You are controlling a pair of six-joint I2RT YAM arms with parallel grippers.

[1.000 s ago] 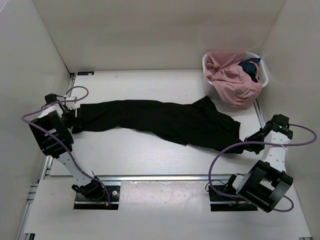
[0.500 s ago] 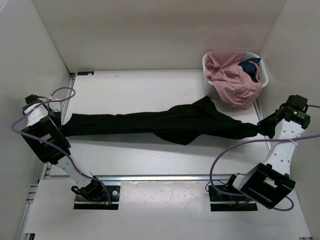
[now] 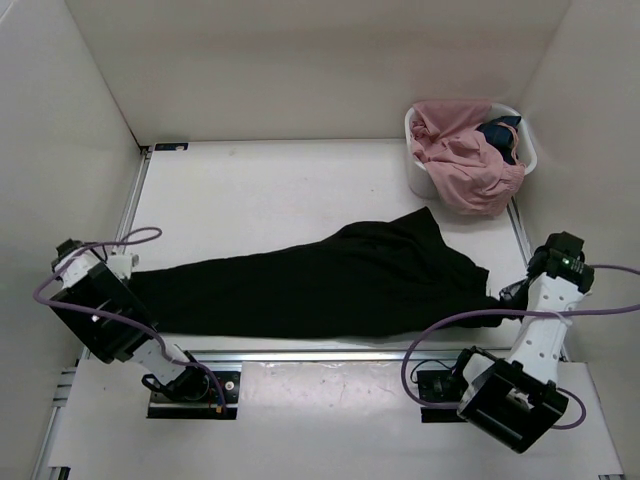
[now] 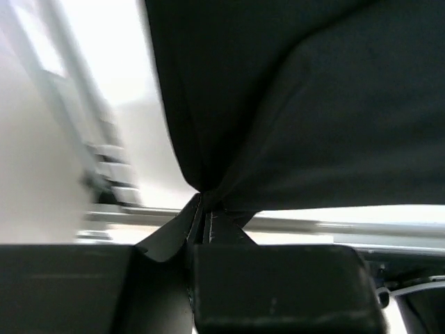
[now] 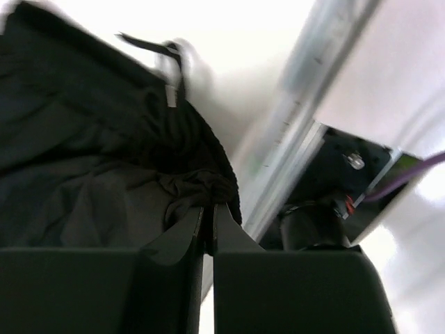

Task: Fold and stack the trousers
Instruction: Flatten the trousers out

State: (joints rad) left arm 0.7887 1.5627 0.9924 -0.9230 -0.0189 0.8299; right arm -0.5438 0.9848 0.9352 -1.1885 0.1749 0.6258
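The black trousers lie stretched across the near part of the table, leg end at the left and wide waist end at the right. My left gripper is shut on the leg end; in the left wrist view the black cloth is pinched between its closed jaws. My right gripper is shut on the waist end, and the right wrist view shows bunched fabric caught at its fingertips.
A white basket at the back right holds a pink garment and a dark blue cloth. A metal rail runs along the near table edge. White walls stand close on the left, back and right.
Both grippers have pulled the trousers toward the near edge. The cloth first went taut between them, then settled flatter and lower on the table. The left gripper closed on the leg end.
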